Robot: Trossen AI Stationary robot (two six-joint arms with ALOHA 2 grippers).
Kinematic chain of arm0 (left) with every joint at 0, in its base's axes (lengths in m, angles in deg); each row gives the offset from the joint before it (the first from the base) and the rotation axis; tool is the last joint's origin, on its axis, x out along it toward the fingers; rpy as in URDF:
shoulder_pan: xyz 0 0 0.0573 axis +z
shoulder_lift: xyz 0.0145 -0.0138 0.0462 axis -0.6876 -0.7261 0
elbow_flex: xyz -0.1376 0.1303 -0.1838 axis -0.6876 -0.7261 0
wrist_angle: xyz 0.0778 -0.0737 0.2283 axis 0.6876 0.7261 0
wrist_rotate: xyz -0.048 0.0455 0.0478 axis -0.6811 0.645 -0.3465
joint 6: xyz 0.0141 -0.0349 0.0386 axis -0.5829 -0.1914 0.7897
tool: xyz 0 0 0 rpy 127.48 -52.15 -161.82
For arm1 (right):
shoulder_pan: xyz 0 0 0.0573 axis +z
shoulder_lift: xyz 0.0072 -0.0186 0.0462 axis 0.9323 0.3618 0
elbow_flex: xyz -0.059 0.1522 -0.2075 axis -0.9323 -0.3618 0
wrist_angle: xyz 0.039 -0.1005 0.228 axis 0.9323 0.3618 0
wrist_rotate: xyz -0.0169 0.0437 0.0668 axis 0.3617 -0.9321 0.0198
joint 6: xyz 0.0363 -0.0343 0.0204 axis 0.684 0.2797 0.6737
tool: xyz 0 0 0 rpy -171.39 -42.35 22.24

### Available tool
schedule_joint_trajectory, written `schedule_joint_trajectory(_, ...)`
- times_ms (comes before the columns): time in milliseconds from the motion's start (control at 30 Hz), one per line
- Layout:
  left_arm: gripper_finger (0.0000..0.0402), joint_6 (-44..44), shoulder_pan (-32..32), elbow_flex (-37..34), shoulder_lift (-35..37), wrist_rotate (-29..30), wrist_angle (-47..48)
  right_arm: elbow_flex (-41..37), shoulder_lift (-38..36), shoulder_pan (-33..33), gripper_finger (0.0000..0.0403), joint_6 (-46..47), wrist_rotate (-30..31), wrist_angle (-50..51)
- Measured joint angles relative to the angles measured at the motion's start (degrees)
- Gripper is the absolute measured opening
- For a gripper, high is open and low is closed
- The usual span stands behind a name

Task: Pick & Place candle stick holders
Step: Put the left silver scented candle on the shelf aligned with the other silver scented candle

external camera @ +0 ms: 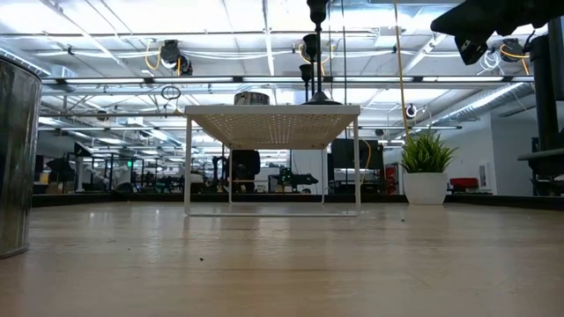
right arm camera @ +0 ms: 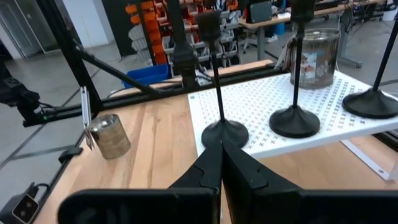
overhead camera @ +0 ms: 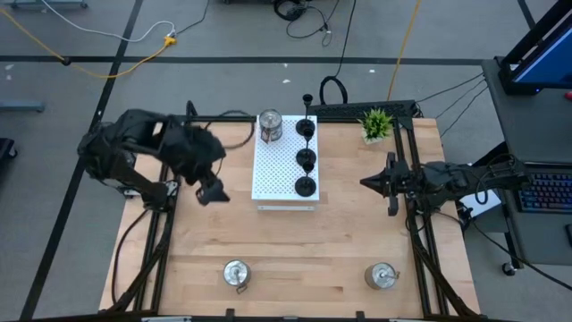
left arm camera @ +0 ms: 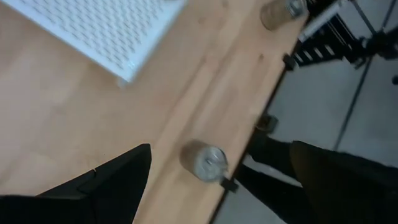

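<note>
A white perforated board (overhead camera: 284,170) stands on legs at the table's far middle. On it stand three black goblet-shaped holders (overhead camera: 307,128), (overhead camera: 307,159), (overhead camera: 306,186) in a row, and one silver holder (overhead camera: 270,127) at the far left corner. Two more silver holders stand on the table near its front edge, one on the left (overhead camera: 236,273) and one on the right (overhead camera: 382,275). My left gripper (overhead camera: 212,191) hovers left of the board, open and empty; its wrist view (left arm camera: 221,149) shows a silver holder (left arm camera: 204,163) below. My right gripper (overhead camera: 368,182) is shut and empty right of the board, pointing at the nearest black holder (right arm camera: 224,132).
A small green potted plant (overhead camera: 376,123) stands at the table's far right corner. Bare wood lies between the board and the two front silver holders. The low view shows the board's legs (external camera: 188,167) and open space under it.
</note>
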Motion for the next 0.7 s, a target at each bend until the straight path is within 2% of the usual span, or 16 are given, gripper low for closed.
schedule_joint_trajectory(100, 0.039, -5.92, -4.87, -0.01, -0.44, 0.88, -0.03, 0.0, 0.0, 0.0, 0.0, 0.0, -0.01, 0.17)
schedule_joint_trajectory(333, 0.0391, -23.94, -16.52, -0.7, -1.4, 11.42, -0.36, 0.0, -0.02, 0.0, 0.0, -2.02, -0.01, 0.05)
schedule_joint_trajectory(433, 0.0391, -30.82, -20.25, -1.92, -3.02, 14.2, -0.7, 0.0, 0.0, 0.0, 0.0, -2.75, -0.01, -0.03)
schedule_joint_trajectory(533, 0.0391, -37.44, -23.99, -4.02, -5.14, 13.79, -0.68, 0.0, -0.01, -0.01, 0.0, -2.69, -0.07, -0.05)
schedule_joint_trajectory(700, 0.0391, -44.34, -28.26, -7.04, -10.03, 9.04, -0.53, 0.0, -0.02, 0.0, 0.0, -2.76, -0.75, -0.05)
